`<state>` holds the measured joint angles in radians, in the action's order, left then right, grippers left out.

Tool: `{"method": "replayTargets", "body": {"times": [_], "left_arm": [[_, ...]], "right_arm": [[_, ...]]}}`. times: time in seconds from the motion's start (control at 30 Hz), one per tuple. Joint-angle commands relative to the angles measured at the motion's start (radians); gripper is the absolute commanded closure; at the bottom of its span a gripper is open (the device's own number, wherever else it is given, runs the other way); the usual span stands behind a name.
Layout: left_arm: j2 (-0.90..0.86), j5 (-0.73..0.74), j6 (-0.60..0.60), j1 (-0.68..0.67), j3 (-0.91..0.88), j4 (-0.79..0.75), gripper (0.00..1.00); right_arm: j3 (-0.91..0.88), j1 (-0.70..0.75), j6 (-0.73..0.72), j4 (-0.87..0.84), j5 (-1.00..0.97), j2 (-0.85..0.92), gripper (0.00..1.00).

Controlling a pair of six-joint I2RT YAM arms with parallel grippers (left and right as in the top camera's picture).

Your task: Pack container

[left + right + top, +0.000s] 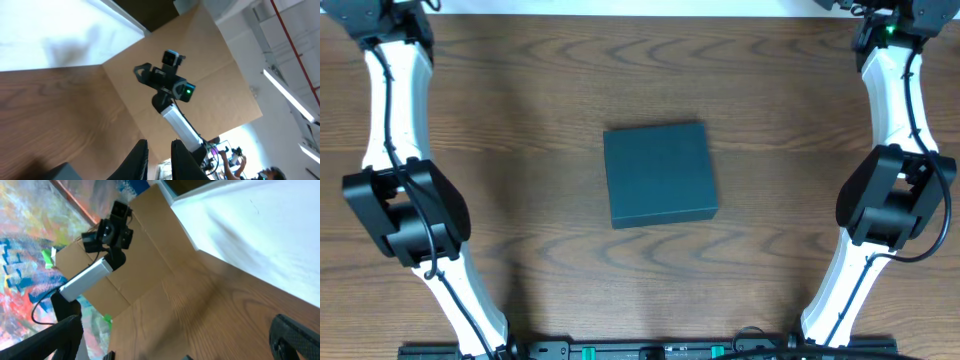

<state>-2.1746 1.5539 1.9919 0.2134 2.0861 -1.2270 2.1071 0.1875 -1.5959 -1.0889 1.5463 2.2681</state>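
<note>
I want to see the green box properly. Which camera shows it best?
The overhead view shows it best: the whole container lies closed in the middle of the table, with every edge visible. The left wrist view catches only what may be one dark corner at the bottom edge. The right wrist view shows only a tiny corner of it at the bottom edge.

Wooden table with one box on it

The table [540, 150] has a dark brown wood surface with a clear grain pattern that runs across it. The container [659, 174], a dark teal-green rectangular box with its lid closed, lies flat near the middle of the table, a little turned against the table edges. Along the near edge of the table, a black rail [650, 350] with green marks is visible.
</note>
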Motion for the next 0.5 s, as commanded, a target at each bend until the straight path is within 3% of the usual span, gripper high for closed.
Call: {"method": "replayTargets", "body": {"times": [0.0,0.43,0.47], "left_arm": [[0.054,0.010,0.006,0.029,0.026,-0.003,0.85],[0.056,0.017,0.007,0.050,0.026,-0.003,0.84],[0.056,0.017,0.007,0.050,0.026,-0.003,0.71]], "right_arm": [[0.054,-0.006,-0.059,0.006,0.011,0.008,0.01],[0.077,-0.005,-0.129,0.004,0.011,-0.003,0.01],[0.077,-0.006,-0.138,0.004,0.011,-0.003,0.01]]}}
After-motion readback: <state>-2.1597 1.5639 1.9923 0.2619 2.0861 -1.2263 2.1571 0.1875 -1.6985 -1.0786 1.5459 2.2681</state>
